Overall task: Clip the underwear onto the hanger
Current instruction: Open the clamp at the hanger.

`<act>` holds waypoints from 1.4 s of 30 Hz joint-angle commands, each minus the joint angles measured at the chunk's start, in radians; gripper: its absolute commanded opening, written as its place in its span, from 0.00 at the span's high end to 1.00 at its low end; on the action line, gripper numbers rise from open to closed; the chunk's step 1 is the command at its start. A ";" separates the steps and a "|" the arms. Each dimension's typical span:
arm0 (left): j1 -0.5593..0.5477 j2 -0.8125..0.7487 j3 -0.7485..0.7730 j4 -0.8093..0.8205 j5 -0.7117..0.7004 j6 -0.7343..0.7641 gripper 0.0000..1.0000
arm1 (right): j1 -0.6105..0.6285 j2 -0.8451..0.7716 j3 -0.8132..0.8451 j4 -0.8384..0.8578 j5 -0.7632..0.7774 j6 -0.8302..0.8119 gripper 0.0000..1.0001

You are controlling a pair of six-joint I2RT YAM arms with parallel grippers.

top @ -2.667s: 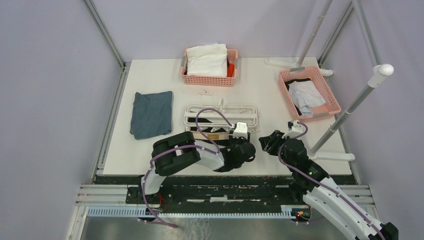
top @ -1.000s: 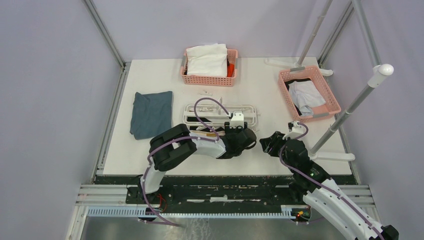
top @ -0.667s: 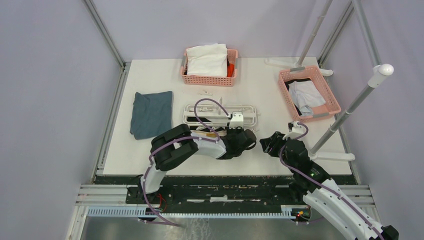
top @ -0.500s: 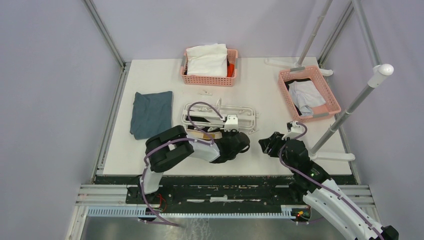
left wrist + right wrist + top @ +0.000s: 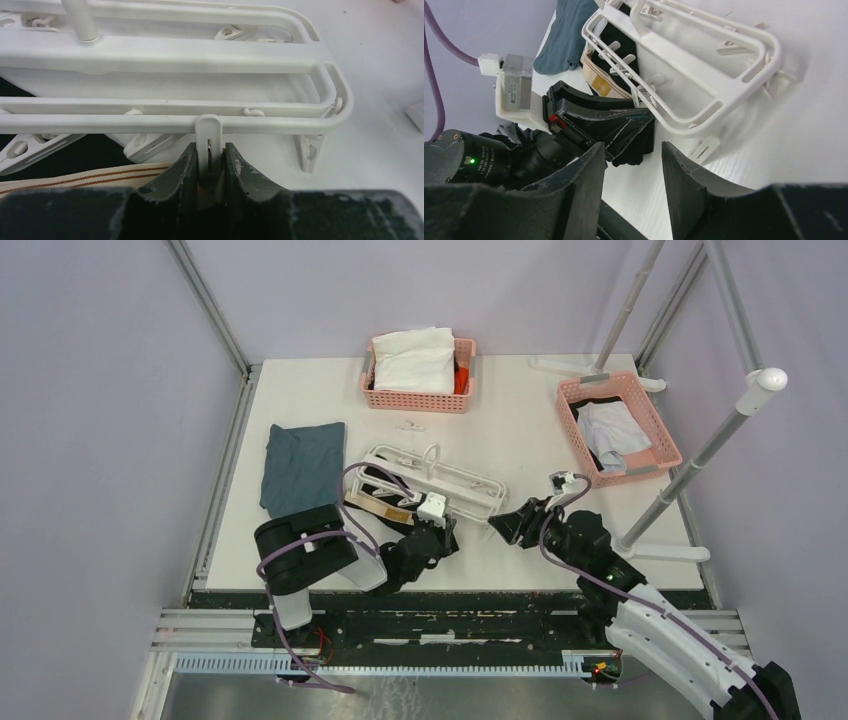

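The hanger point(image 5: 165, 55) has swung askew; left hand point(image 5: 208, 152) pinches its clip point(image 5: 208, 127).

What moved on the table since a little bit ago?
The left fingers closed on a clip of the hanger and pulled back to the left, swinging the hanger askew. The right fingers moved left toward the hanger's end, open and holding nothing. The blue cloth and pink baskets stayed put.
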 commanded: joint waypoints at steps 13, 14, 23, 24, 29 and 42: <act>-0.011 -0.074 -0.172 0.595 0.114 0.250 0.97 | 0.190 0.145 0.044 0.174 0.194 0.106 0.51; -0.012 -0.084 -0.175 0.598 0.122 0.265 0.97 | 0.210 0.144 0.049 0.176 0.215 0.103 0.51; -0.016 -0.196 -0.191 0.567 0.138 0.332 0.97 | 0.386 0.198 0.095 0.239 0.405 0.067 0.52; -0.016 -0.205 -0.191 0.561 0.136 0.337 0.97 | 0.404 0.211 0.102 0.255 0.425 0.061 0.52; -0.016 -0.235 -0.183 0.540 0.120 0.363 0.97 | 0.477 0.296 0.143 0.365 0.534 0.005 0.50; -0.016 -0.286 -0.193 0.521 0.161 0.392 0.97 | 0.501 0.575 0.186 0.652 0.642 -0.054 0.42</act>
